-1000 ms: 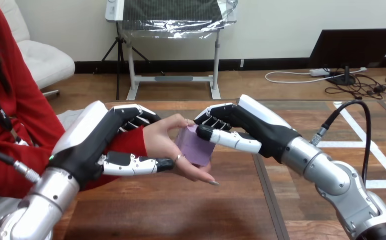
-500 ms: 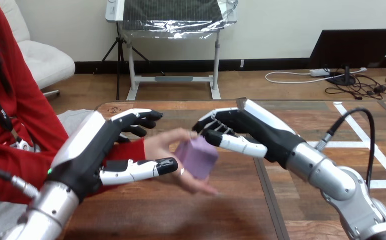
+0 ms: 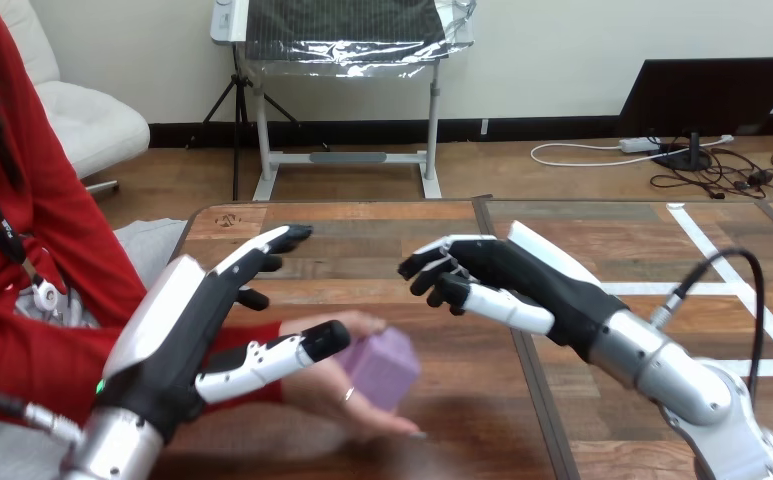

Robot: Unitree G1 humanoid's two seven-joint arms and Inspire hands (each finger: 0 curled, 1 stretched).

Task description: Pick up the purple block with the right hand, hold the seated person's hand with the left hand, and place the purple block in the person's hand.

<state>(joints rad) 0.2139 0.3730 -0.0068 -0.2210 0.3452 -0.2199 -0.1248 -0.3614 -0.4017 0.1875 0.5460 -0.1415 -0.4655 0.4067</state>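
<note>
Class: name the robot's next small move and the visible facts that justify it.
Probably draw the left hand back from the person's hand: the purple block already lies there, and the right hand is open, clear of it.

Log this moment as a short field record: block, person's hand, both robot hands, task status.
purple block: lies in the person's hand, above the table
person's hand: palm up, fingers cupped round the block
left hand: open, fingers straight, thumb across the front of the person's wrist, not curled round it
right hand: open, to the right of the block and apart from it, holding nothing
task status: block is in the person's hand; placement looks done
</note>
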